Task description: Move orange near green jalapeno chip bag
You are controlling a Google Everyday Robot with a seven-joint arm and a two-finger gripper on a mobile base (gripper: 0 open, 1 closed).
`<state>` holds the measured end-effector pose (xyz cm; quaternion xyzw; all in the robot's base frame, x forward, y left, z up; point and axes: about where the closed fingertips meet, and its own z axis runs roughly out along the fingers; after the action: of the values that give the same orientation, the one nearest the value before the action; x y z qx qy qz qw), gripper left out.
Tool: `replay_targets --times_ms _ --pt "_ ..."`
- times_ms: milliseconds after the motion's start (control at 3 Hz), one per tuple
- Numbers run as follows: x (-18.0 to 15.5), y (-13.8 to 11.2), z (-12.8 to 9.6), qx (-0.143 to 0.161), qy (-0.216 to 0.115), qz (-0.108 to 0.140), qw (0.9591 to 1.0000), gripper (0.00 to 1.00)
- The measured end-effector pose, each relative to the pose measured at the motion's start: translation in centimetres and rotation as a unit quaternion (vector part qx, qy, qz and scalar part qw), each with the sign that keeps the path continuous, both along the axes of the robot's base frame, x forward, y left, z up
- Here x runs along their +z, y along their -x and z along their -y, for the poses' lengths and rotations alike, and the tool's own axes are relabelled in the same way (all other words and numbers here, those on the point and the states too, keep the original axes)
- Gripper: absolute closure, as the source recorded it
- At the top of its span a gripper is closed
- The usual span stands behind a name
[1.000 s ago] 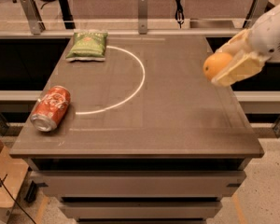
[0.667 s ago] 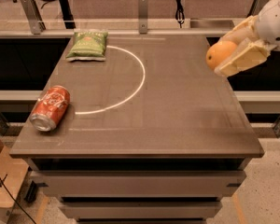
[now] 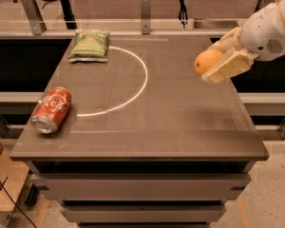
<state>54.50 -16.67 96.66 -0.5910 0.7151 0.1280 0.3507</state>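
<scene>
There is only the one camera view. The claw [image 3: 213, 63] hangs at the table's [image 3: 180, 127] right side, shut on the orange [image 3: 205, 61], with one pale finger above the fruit and one below. The orange is off the surface and carried in the air. Over the last second the claw has swung leftward, so the fruit now sits further in over the tabletop than it did. I take that to mean the pickup is finished and the carry has begun.

The bag [image 3: 89, 45] lies far to the claw's left and somewhat further back, flat near the far left corner, so most of the trip is still ahead. The can [image 3: 51, 109] lies on its side, further left again and nearer the front edge, well away from the straight line between claw and bag.

Some things I can't see. The arm runs out of the picture on the right, and the fingers cover the orange's right side. How high the fruit rides above the table is hard to judge. The bag's print is too small to read.
</scene>
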Motion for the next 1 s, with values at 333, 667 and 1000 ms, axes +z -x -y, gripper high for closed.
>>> replay_targets --times_ms 333,667,1000 --pt "-0.3 -3.0 -4.0 0.008 -0.069 0.014 0.9975 1.00" --pt "-1.2 -10.3 -11.4 0.007 -0.196 0.043 0.9796 1.00" --pt "-2.1 -13.0 -13.6 0.000 -0.234 0.046 0.9712 1.00"
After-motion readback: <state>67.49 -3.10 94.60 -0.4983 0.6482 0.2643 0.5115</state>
